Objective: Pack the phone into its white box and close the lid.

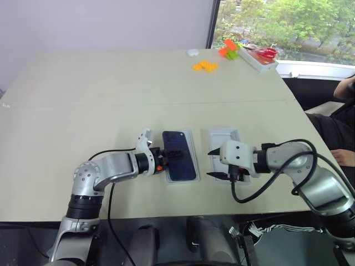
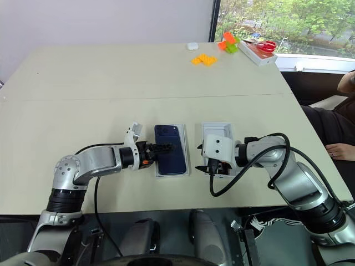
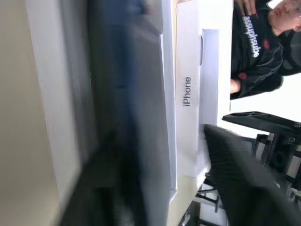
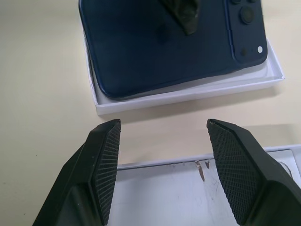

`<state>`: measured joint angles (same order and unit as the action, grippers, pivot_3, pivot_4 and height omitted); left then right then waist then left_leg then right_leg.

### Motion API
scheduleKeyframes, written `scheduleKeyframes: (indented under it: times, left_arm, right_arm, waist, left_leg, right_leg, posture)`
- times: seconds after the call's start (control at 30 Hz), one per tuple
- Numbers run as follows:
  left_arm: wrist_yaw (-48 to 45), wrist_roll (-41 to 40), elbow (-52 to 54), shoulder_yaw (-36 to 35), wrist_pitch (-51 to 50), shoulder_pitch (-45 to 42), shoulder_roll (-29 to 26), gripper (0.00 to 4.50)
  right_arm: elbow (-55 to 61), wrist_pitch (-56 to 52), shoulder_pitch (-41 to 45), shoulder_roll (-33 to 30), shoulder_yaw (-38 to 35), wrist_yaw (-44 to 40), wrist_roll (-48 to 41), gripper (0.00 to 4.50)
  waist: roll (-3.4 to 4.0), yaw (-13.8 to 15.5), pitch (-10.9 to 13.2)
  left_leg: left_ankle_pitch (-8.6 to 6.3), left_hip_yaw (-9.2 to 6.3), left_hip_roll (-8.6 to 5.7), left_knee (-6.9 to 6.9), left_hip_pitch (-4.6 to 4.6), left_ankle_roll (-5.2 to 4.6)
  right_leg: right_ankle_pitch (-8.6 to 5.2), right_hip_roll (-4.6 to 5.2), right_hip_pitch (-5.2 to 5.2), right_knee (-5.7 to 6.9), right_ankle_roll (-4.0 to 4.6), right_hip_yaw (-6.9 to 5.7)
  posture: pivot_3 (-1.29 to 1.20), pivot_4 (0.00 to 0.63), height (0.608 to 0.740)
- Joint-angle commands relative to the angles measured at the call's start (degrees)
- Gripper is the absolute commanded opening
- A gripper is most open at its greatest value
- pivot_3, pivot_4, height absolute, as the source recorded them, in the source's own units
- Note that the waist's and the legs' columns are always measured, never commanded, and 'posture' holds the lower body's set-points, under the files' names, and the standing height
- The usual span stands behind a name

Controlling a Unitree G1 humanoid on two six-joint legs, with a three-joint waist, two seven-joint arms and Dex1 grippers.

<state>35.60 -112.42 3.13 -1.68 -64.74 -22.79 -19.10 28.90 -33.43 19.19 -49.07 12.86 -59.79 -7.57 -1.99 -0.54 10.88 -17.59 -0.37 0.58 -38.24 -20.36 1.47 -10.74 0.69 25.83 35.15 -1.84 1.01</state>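
Note:
The phone (image 1: 182, 158), dark navy with its camera cluster at the far end, lies askew on the white box (image 4: 188, 94) near the table's front edge. My left gripper (image 1: 173, 154) reaches in from the left. It is open, with its fingers spread over the phone's middle. One fingertip (image 4: 183, 14) rests over the phone's back. The lid (image 1: 223, 137) lies just right of the box with its pale inside up. My right gripper (image 1: 213, 164) hovers over the lid's near end, open and holding nothing.
Orange blocks (image 1: 205, 66), green and orange pieces (image 1: 230, 49) and a white tray with red scissors (image 1: 260, 56) sit at the table's far right corner. A small white object (image 1: 192, 52) lies nearby. A person (image 1: 338, 124) sits beyond the table's right edge.

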Motion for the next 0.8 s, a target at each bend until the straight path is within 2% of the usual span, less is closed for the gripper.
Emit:
scheduleKeyframes:
  times: [0.03, 0.23, 0.67, 0.8]
  left_arm:
    - [-0.39, -0.58, 1.16, -0.45, -0.62, -0.4, -0.45, 4.43]
    - [-1.19, -0.58, 2.05, -1.72, -1.51, -0.87, -1.9, 4.43]
    - [-8.3, -0.58, 5.33, -2.53, -3.99, -2.63, -11.59, 4.43]
    - [-12.22, -0.58, 7.62, -2.84, -5.13, -1.64, -17.68, 4.43]
  right_arm:
    - [1.07, 0.6, 0.62, -0.82, -1.33, 0.22, -0.42, 3.07]
    - [1.08, 0.54, 0.67, -0.7, -1.34, 0.27, -0.5, 3.07]
    - [-0.42, 1.5, 1.89, 0.72, 0.09, 0.47, -0.23, 3.07]
    - [-0.82, 1.74, 2.36, 0.86, 0.22, 0.36, -0.31, 3.07]
  waist:
    - [0.0, -0.08, 0.0]
    - [0.0, -0.11, 0.0]
    - [0.0, -0.05, 0.0]
    - [-0.01, -0.24, 0.01]
  left_leg:
    - [0.0, 0.0, 0.0, 0.0, 0.01, 0.0]
    - [0.0, -0.01, 0.01, 0.0, 0.02, 0.0]
    - [0.0, -0.03, 0.0, 0.01, 0.0, 0.01]
    - [0.0, -0.02, 0.01, 0.02, 0.0, 0.01]
  right_leg:
    - [-0.01, 0.0, -0.01, 0.0, -0.01, 0.0]
    - [-0.03, -0.02, -0.03, 0.0, -0.04, 0.0]
    - [-0.04, 0.0, -0.02, -0.03, -0.04, -0.03]
    - [-0.04, 0.0, -0.01, -0.04, -0.05, -0.03]
  posture:
    - [0.0, 0.15, 0.727]
    - [0.0, 0.15, 0.727]
    - [0.0, 0.15, 0.727]
    - [0.0, 0.15, 0.727]
